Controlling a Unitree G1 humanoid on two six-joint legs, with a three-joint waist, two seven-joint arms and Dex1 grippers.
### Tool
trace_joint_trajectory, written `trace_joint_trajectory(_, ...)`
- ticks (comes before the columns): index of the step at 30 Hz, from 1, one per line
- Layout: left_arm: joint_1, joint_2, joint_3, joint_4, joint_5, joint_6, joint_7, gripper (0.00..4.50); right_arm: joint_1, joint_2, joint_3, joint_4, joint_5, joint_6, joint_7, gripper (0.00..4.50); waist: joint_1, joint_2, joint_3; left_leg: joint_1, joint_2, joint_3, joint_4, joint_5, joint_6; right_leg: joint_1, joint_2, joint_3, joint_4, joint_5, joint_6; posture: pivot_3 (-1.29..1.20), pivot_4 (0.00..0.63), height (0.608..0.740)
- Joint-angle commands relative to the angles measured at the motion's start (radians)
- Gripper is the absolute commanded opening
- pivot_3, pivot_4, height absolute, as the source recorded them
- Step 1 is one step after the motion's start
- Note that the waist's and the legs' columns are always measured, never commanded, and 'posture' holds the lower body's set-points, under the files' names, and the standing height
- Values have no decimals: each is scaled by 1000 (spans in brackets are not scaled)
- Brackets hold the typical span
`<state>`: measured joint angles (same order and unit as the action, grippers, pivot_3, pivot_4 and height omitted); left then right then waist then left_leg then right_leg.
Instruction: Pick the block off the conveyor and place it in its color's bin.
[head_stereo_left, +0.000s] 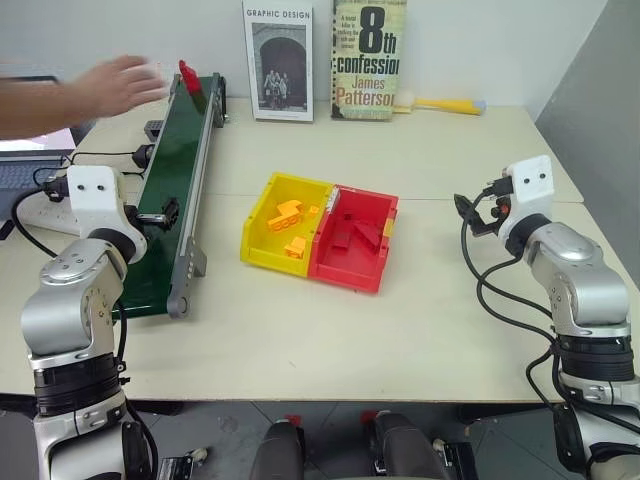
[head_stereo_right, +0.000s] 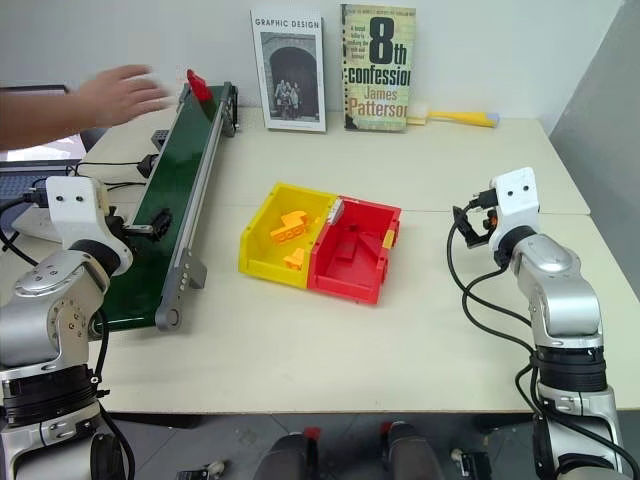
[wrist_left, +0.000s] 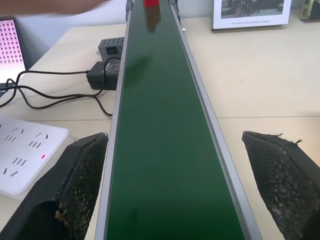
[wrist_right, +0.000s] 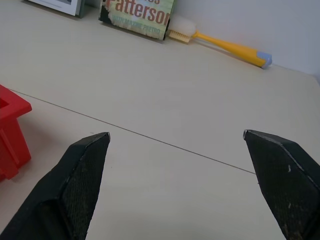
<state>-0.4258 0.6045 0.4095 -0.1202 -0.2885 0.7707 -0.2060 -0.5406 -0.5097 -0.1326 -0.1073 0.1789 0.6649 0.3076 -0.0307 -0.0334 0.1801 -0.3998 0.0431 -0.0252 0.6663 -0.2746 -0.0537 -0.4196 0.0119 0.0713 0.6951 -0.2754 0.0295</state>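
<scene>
**A:** Where the dark green conveyor (head_stereo_left: 170, 190) ran away toward the wall, what was seen at its far end?

**B:** The red block (head_stereo_left: 189, 76) was seen standing on the belt at that far end, just beside a person's hand (head_stereo_left: 122, 84) that was stretched out over the table's left side. No contact between hand and block could be made out.

**A:** How were the grippers found?

**B:** The left gripper (wrist_left: 175, 165) was held level over the near part of the belt, its jaws spread wide to either side of the rails, and nothing was gripped between them. The right gripper (wrist_right: 175, 170) was held over bare tabletop on the right, its jaws likewise parted wide and empty.

**A:** And the bins?

**B:** The red bin (head_stereo_left: 357, 240) was seen in the middle of the table (head_stereo_left: 420, 330), joined on its left side to the yellow bin (head_stereo_left: 283, 222). Red bricks were lying inside the red one, yellow-orange bricks inside the yellow one.

**A:** Was anything else noted?

**B:** Two books were propped against the back wall, a "Graphic Design" book (head_stereo_left: 278, 60) and an "8th Confession" paperback (head_stereo_left: 368, 58), with a yellow-handled brush (head_stereo_left: 440, 104) laid just beside the paperback. A white power strip (wrist_left: 25, 152) and black cables (wrist_left: 60, 92) were seen left of the conveyor.
</scene>
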Motion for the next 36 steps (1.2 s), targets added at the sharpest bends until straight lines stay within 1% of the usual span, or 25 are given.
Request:
trace_joint_trajectory(1,-8,8,36,-52,-1,-16,18,4495,-27,-7,-12,-16,-3,-15,1,4500,0,0,0,0,0,0,0,0,0,0,0,0,0,0,0,0,150,740)
trace_joint_trajectory(11,1,-22,39,-74,8,-51,54,4495,-31,4,-3,-23,-2,-11,4,4500,0,0,0,0,0,0,0,0,0,0,0,0,0,0,0,0,150,740)
trace_joint_trajectory(15,2,-48,55,-80,8,-62,84,4495,-51,-2,5,-6,-2,-41,25,4500,0,0,0,0,0,0,0,0,0,0,0,0,0,0,0,0,150,740)
trace_joint_trajectory(19,-11,-65,49,-68,10,-71,106,4495,-97,-10,26,-3,47,-58,131,4500,0,0,0,0,0,0,0,0,0,0,0,0,0,0,0,0,150,740)
trace_joint_trajectory(21,-23,-69,49,-57,6,-78,113,4495,-128,-12,37,-34,120,-64,248,4500,-1,0,0,0,0,0,0,0,0,0,0,0,0,0,0,0,150,740)
trace_joint_trajectory(23,-33,-74,48,-41,6,-86,121,4495,-151,-20,40,-64,217,-22,362,4500,-1,0,0,0,0,0,0,0,0,0,0,0,0,0,0,0,150,740)
trace_joint_trajectory(27,-56,-83,38,-8,5,-94,123,4495,-190,-74,81,-111,344,67,546,4500,0,0,0,0,0,-1,0,0,0,0,0,-1,-1,0,0,0,150,740)
trace_joint_trajectory(29,-70,-80,31,7,0,-95,113,4495,-222,-91,90,-131,407,120,596,4500,1,0,0,0,0,-1,0,0,0,1,0,-1,-1,0,0,0,150,740)
trace_joint_trajectory(31,-82,-80,29,24,-1,-99,112,4495,-246,-101,93,-140,439,147,618,4500,1,0,0,0,0,-1,0,0,0,0,0,-1,-1,0,0,0,150,740)
trace_joint_trajectory(36,-101,-81,31,71,5,-125,112,4495,-269,-97,100,-155,465,165,609,4500,1,0,0,0,0,-2,0,0,0,1,0,-2,-2,0,0,0,150,740)
